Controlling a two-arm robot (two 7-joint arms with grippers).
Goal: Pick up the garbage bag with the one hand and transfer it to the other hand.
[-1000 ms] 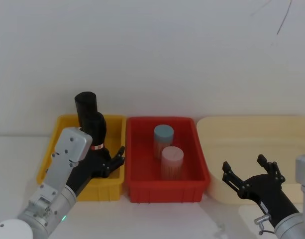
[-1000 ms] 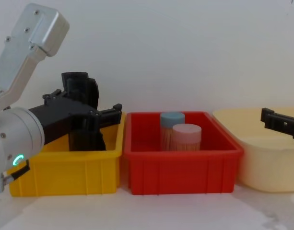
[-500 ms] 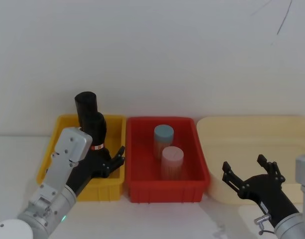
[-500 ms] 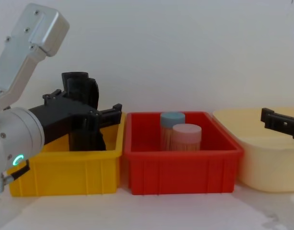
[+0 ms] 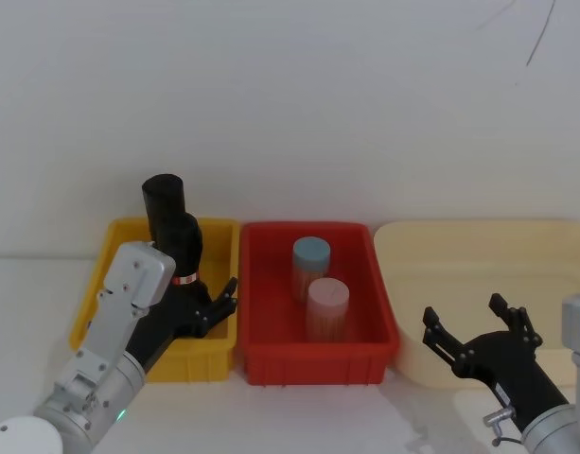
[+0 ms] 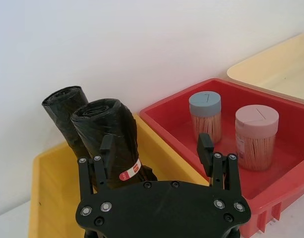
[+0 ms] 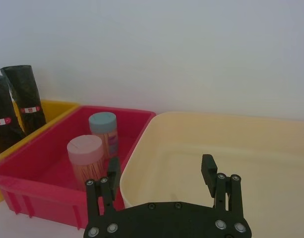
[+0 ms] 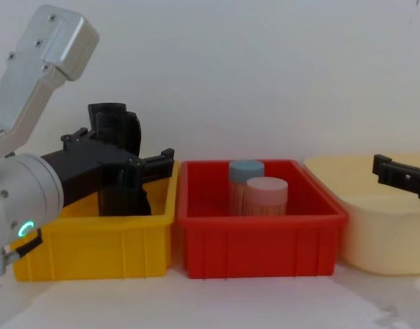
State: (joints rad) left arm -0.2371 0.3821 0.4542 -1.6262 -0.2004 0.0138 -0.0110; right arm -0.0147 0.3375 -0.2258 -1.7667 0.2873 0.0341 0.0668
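Left gripper [image 5: 202, 307], spread, hung in front of the bag [image 5: 182, 244] in the yellow bin [image 5: 127, 227] — right gripper [image 5: 463, 312], released, hung by the cream bin [image 5: 460, 233]

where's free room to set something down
The cream tub is bare inside, beside the red bin, with the open right gripper at its near edge. The table strip before the bins is free. Crowded: the yellow bin holds the garbage bag, a second black roll and the open left gripper; two toothpick jars fill the red bin's middle.
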